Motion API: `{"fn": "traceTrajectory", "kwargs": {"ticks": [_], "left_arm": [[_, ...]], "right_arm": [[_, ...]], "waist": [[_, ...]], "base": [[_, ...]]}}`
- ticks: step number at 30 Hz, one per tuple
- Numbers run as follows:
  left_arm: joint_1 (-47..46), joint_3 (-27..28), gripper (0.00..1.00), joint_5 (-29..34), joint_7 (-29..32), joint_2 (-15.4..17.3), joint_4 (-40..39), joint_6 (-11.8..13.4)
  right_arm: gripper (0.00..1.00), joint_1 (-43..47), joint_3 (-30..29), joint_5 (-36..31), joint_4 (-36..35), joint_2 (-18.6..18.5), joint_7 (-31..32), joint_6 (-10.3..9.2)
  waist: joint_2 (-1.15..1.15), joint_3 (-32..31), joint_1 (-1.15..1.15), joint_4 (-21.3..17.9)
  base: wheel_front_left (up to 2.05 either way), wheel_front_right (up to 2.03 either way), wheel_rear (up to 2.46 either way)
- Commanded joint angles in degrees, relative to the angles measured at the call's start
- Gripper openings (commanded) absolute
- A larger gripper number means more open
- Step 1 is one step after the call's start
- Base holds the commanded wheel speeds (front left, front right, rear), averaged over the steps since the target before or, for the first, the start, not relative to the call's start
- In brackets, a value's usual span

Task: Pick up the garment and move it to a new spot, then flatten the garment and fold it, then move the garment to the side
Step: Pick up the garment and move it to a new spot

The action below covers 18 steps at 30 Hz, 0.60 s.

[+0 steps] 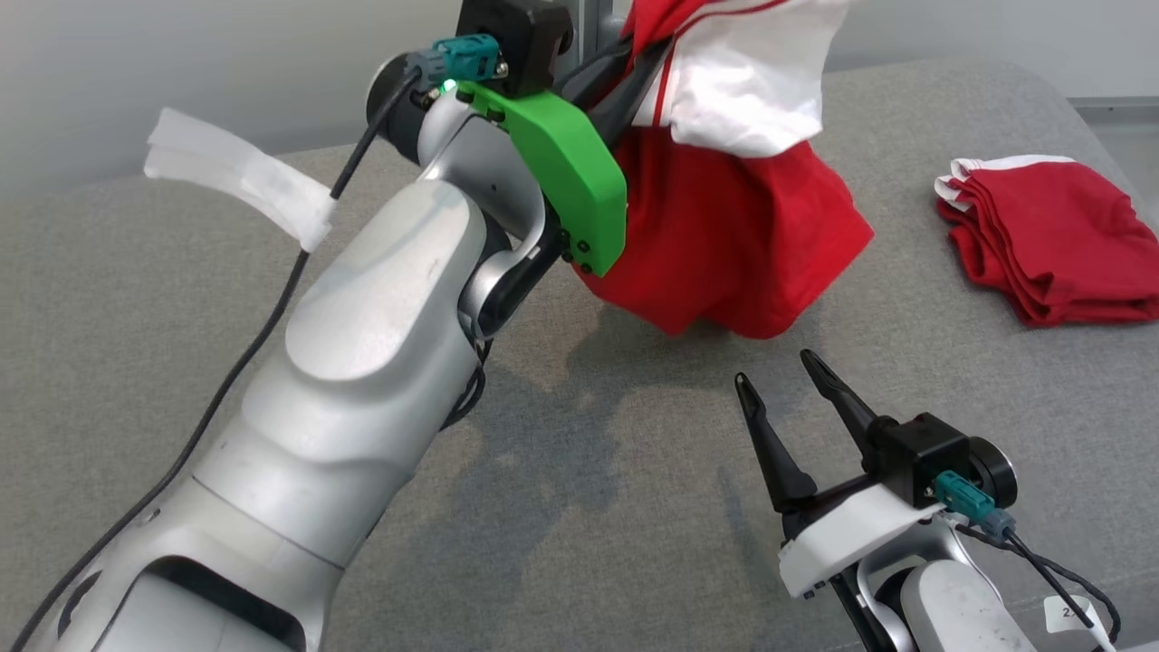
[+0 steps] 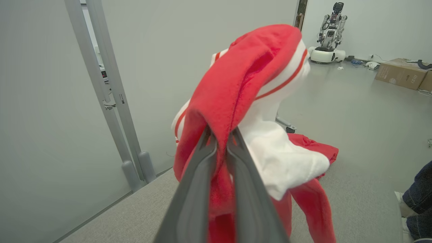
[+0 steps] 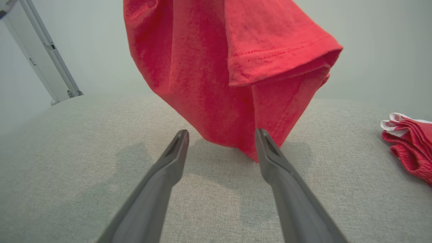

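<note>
A red garment with white, red-striped sleeves hangs in the air over the grey padded table. My left gripper is raised high and shut on a bunched red part of it; its fingers reach into the cloth at the top of the head view. The garment's lower hem dangles just above the table surface. My right gripper stands open low at the lower right, its fingertips pointing at the hanging hem, a short way from it and empty.
A second red and white garment lies folded at the table's right edge, also in the right wrist view. A white tape strip flaps from my left arm's cable. Beyond the table are a metal post, another robot and cardboard boxes.
</note>
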Motion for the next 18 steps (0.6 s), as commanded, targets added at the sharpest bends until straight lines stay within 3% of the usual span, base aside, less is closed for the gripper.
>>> {"fn": "traceTrajectory", "kwargs": {"ticks": [1, 5, 10, 14, 15, 16, 17, 18], "left_arm": [[1.57, 0.09, 0.0, -0.9, 0.51, 0.38, -0.12, 0.38], [6.57, 0.9, 0.0, -4.43, 2.32, 0.24, 0.94, 3.81], [13.47, 2.77, 0.0, -6.33, 1.28, 2.91, 5.38, 7.68], [18.96, 5.86, 0.02, -10.75, 0.35, 3.19, 8.23, 6.62], [19.88, 6.12, 0.28, -11.26, 0.18, 3.66, 8.74, 6.34], [21.11, 6.68, 0.72, -12.35, 0.14, 3.89, 9.29, 6.29], [22.24, 7.22, 1.0, -13.34, 0.28, 3.86, 9.7, 6.29], [23.07, 7.53, 1.0, -13.53, 0.11, 3.94, 9.93, 6.33]], "right_arm": [[1.0, -0.62, -0.18, 0.21, 0.31, 0.04, -0.44, -0.04], [1.0, -1.32, -0.35, 0.51, 0.64, 0.07, -1.15, -0.04], [1.0, -1.66, -0.37, 1.07, 1.21, 0.07, -1.78, -0.04], [1.0, -1.85, -0.08, 1.09, 1.86, 0.06, -1.81, -0.04], [1.0, -1.85, -0.19, 1.01, 1.91, 0.06, -1.78, -0.04], [1.0, -1.78, -0.4, 0.93, 1.89, 0.06, -1.75, -0.04], [1.0, -1.65, -0.51, 0.74, 1.86, 0.07, -1.66, -0.04], [1.0, -1.46, -0.49, 0.47, 1.88, 0.07, -1.54, -0.04]], "waist": [[0.0, 2.58, 0.0, -2.37], [0.0, 4.1, 0.0, -3.18], [0.0, 4.99, 0.0, -3.37], [0.0, 4.55, 0.0, -3.22], [0.0, 4.39, 0.0, -3.0], [0.0, 4.15, 0.0, -2.66], [0.0, 3.93, 0.0, -2.29], [0.0, 3.63, 0.0, -1.88]], "base": [[0.0, 0.0, 0.0], [0.0, 0.0, 0.0], [0.0, 0.0, 0.0], [0.0, 0.0, 0.0], [0.0, 0.0, 0.0], [0.0, 0.0, 0.0], [0.0, 0.0, 0.0], [0.0, 0.0, 0.0]]}}
